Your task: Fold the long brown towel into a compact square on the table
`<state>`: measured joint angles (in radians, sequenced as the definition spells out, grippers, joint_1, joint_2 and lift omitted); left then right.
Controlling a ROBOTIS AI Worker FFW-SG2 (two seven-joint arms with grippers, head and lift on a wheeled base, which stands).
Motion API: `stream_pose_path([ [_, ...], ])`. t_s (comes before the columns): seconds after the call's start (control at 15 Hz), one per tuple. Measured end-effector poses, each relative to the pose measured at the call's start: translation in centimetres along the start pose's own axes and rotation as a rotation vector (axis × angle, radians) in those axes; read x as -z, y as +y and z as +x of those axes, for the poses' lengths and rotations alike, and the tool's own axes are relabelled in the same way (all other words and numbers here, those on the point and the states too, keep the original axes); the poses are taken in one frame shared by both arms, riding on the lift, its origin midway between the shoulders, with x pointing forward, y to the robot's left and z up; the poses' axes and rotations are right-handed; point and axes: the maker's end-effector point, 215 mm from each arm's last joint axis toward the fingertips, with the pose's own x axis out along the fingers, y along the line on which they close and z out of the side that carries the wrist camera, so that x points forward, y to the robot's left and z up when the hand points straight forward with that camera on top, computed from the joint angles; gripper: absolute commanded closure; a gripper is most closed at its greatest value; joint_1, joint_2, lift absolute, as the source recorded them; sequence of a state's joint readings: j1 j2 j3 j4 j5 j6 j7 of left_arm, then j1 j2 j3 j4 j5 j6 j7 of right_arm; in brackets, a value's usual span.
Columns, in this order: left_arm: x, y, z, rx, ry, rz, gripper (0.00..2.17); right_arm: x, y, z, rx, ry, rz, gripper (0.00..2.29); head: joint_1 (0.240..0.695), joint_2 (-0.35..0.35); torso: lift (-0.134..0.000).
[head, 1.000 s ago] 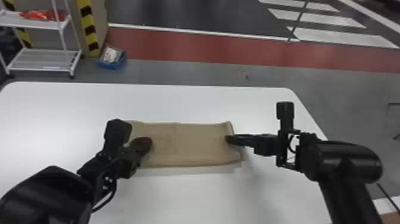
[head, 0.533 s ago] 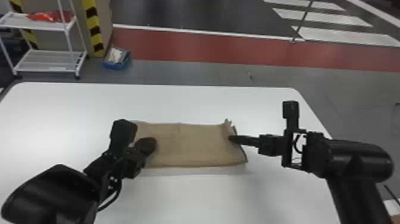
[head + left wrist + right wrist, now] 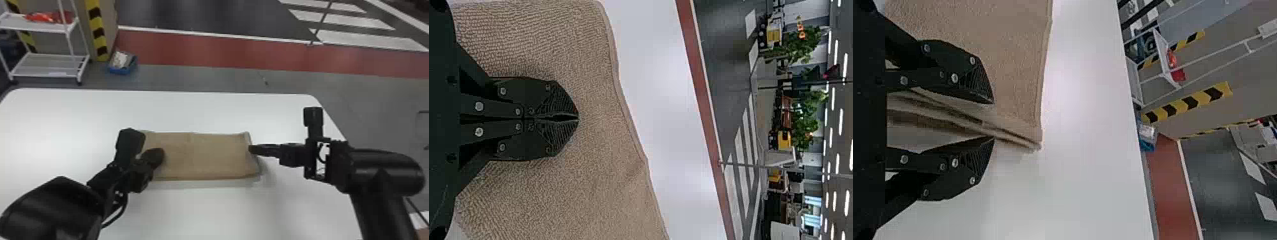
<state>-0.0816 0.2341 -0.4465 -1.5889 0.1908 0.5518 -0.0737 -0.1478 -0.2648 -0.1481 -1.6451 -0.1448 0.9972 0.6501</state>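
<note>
The brown towel (image 3: 204,156) lies folded as a flat rectangle on the white table, its long side running left to right. Over its left end is my left gripper (image 3: 157,157); in the left wrist view the same gripper (image 3: 578,119) has its fingertips together, above the towel's top face (image 3: 594,145). At the right edge stands my right gripper (image 3: 250,149). From its wrist, the right gripper (image 3: 993,120) is open, with the towel's layered edge (image 3: 1003,131) between its two fingers and table surface beside one of them.
The white table (image 3: 204,111) extends around the towel on all sides. On the floor beyond it stand a white shelf rack (image 3: 48,65) and a blue bin (image 3: 123,63), at the far left.
The right gripper has drawn slightly right from over the towel to its right edge, and that edge now lies straighter. The head view has shifted slightly; the left gripper stays over the towel's left end.
</note>
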Motion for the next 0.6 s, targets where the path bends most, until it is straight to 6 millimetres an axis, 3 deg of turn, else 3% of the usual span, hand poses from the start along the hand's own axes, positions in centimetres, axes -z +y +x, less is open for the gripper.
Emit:
stream_pose_path([
  [0.2, 0.1, -0.1, 0.0, 0.0, 0.002, 0.001, 1.92, 0.7, -1.0, 0.7, 0.022, 0.007, -0.019, 0.26, 0.695, -0.216, -0.124],
  [0.6, 0.3, 0.0, -0.2, -0.002, 0.001, -0.004, 1.92, 1.4, 0.2, 2.4, 0.009, 0.042, -0.056, 0.48, 0.695, -0.195, -0.124],
])
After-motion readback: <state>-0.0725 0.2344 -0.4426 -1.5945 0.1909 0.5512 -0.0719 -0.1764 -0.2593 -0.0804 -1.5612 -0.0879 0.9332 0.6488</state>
